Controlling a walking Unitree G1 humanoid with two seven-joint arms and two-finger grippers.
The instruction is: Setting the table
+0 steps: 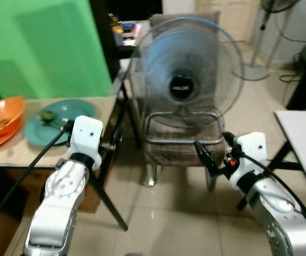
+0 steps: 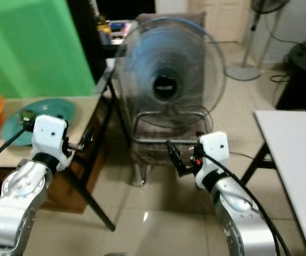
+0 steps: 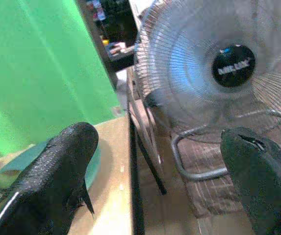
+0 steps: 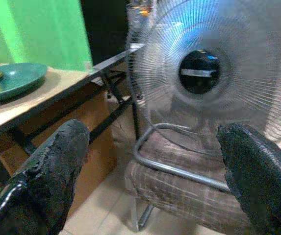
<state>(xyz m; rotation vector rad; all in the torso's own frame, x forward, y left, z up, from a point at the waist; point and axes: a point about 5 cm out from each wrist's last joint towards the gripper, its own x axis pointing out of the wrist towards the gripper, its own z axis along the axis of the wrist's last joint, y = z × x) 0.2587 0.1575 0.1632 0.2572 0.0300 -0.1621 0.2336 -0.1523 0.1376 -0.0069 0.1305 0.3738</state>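
A teal plate [image 1: 56, 120] lies on the wooden table [image 1: 103, 106] at the left, with a small utensil [image 1: 47, 116] resting on it. Stacked orange bowls [image 1: 0, 120] sit further left on the same table. My left gripper [image 3: 160, 134] is open and empty, held near the table's right corner, with the plate just past one finger [image 3: 57, 171]. My right gripper [image 4: 152, 131] is also open and empty, held above table height in front of the chair. The plate [image 4: 10, 81] shows off to its side.
A running floor fan [image 1: 182, 74] stands on a plaid chair [image 1: 179, 146] straight ahead, between the two tables. A white table [image 1: 302, 133] is at the right. A green screen [image 1: 40, 48] backs the wooden table. Tiled floor [image 1: 158, 213] lies below me.
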